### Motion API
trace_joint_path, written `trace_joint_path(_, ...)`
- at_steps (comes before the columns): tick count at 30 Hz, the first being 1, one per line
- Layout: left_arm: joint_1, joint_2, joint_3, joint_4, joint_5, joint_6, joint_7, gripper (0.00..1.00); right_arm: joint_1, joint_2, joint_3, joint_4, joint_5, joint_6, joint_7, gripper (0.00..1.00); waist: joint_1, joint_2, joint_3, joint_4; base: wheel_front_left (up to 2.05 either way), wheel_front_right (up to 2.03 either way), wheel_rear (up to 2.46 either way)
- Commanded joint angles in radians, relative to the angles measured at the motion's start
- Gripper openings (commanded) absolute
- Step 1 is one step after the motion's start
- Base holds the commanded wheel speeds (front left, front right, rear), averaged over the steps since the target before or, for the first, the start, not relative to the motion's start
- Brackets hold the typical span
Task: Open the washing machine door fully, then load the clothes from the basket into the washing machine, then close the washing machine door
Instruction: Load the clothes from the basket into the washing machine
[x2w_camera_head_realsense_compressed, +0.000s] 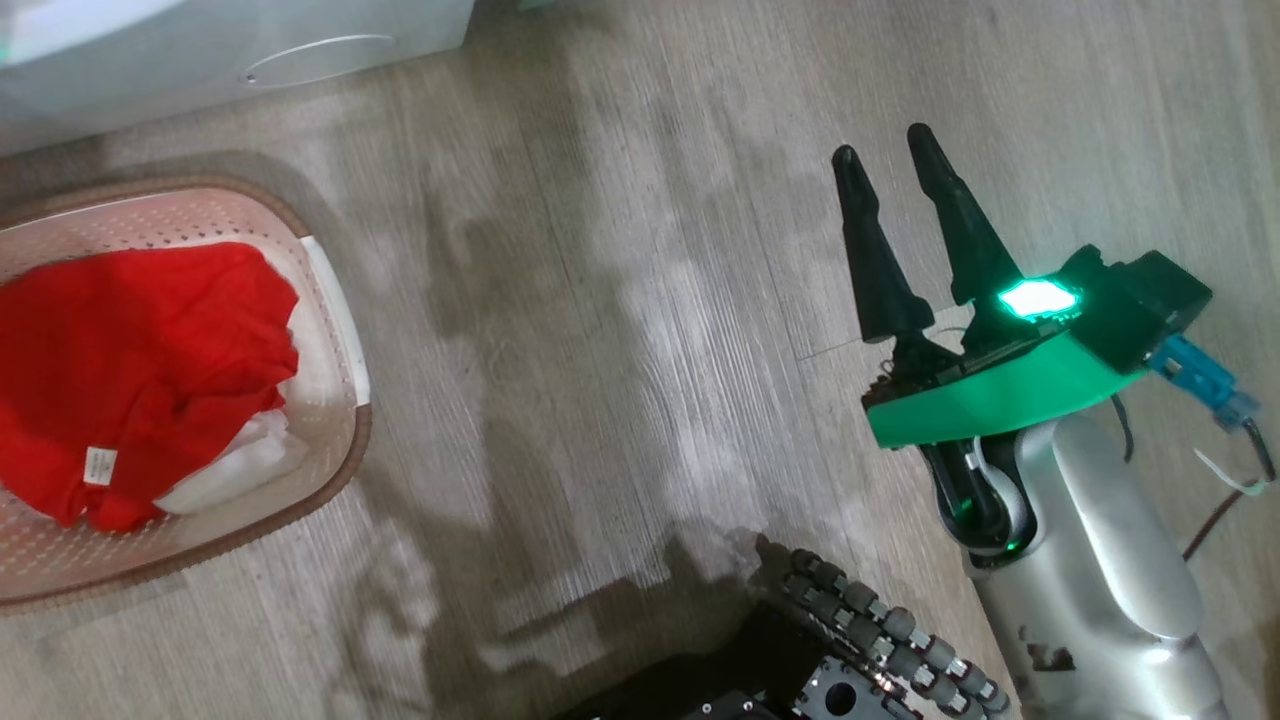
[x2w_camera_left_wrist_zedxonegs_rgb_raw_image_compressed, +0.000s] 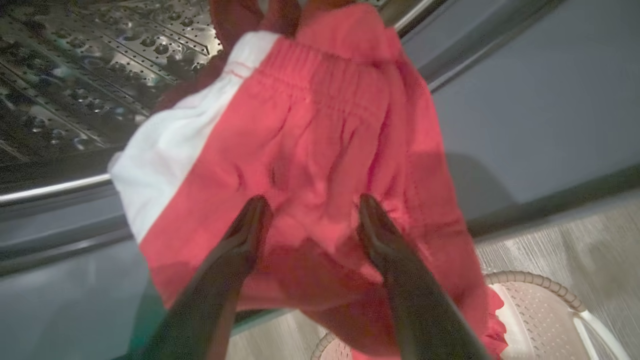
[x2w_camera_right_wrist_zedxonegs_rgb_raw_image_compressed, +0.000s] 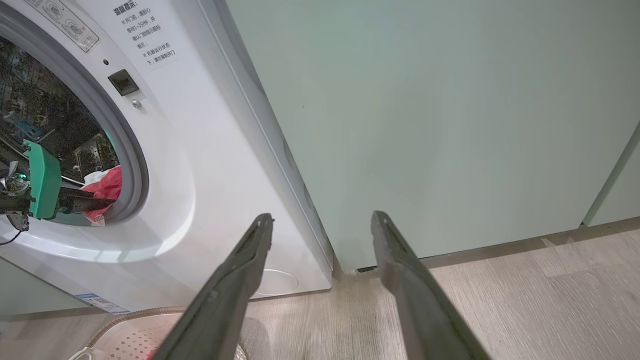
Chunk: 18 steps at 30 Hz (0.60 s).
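Note:
The washing machine (x2w_camera_right_wrist_zedxonegs_rgb_raw_image_compressed: 210, 175) stands with its round mouth uncovered; the washing machine door is out of view. A red-and-white garment (x2w_camera_left_wrist_zedxonegs_rgb_raw_image_compressed: 300, 125) hangs across the mouth's lip, partly inside the metal drum (x2w_camera_left_wrist_zedxonegs_rgb_raw_image_compressed: 75, 65). My left gripper (x2w_camera_left_wrist_zedxonegs_rgb_raw_image_compressed: 314, 200) is open right at that cloth, its fingers spread and gripping nothing; from the right wrist view it (x2w_camera_right_wrist_zedxonegs_rgb_raw_image_compressed: 102, 204) sits at the mouth beside the garment (x2w_camera_right_wrist_zedxonegs_rgb_raw_image_compressed: 107, 185). On the floor, the cream basket (x2w_camera_head_realsense_compressed: 350, 450) holds red clothes (x2w_camera_head_realsense_compressed: 130, 350) over a white piece (x2w_camera_head_realsense_compressed: 240, 465). My right gripper (x2w_camera_head_realsense_compressed: 884, 145) hangs open over bare floor.
A pale green cabinet (x2w_camera_right_wrist_zedxonegs_rgb_raw_image_compressed: 425, 125) stands flush against the washer's right side. Wood-look floor (x2w_camera_head_realsense_compressed: 620, 350) stretches between the basket and my right arm. My wheeled base (x2w_camera_head_realsense_compressed: 850, 640) shows at the bottom. The washer's round flap (x2w_camera_head_realsense_compressed: 318, 58) sits low on its front.

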Motion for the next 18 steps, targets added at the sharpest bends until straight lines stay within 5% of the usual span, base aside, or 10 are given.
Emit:
trace_joint_path(1, -0.048, 0.066, 0.022, -0.016, 0.009, -0.001, 0.037, 1.00, 0.002, 0.000, 0.021, -0.035, 0.010, 0.000, -0.009, 1.00, -0.0001, 0.0000, 0.003, -0.005, 0.00, 0.00, 0.00)
trace_joint_path(2, -0.053, 0.069, 0.019, -0.013, 0.011, 0.000, 0.056, 1.00, 0.002, 0.000, 0.021, -0.037, 0.012, 0.000, -0.009, 1.00, -0.0001, 0.0000, 0.004, -0.007, 0.00, 0.00, 0.00)
trace_joint_path(3, -0.058, 0.072, 0.016, -0.012, 0.012, 0.001, 0.075, 0.64, 0.002, 0.000, 0.020, -0.038, 0.013, 0.000, -0.009, 1.00, -0.0001, 0.0000, 0.004, -0.008, 0.00, 0.00, 0.00)
trace_joint_path(4, -0.061, 0.075, 0.013, -0.012, 0.013, 0.002, 0.093, 0.00, 0.003, 0.000, 0.019, -0.039, 0.013, 0.000, -0.009, 1.00, -0.0001, 0.0000, 0.005, -0.009, 0.00, 0.00, 0.00)
trace_joint_path(9, -0.079, 0.085, 0.004, -0.047, 0.016, 0.002, 0.118, 0.00, 0.008, 0.000, 0.011, -0.044, 0.012, 0.000, -0.009, 1.00, -0.0001, 0.0000, 0.011, -0.005, 0.00, 0.00, 0.00)
trace_joint_path(18, -0.177, 0.083, 0.043, -0.120, 0.019, 0.037, -0.057, 0.00, -0.008, 0.000, 0.027, -0.071, 0.028, 0.000, -0.009, 1.00, -0.0001, 0.0000, 0.064, -0.027, 0.00, 0.00, 0.00)
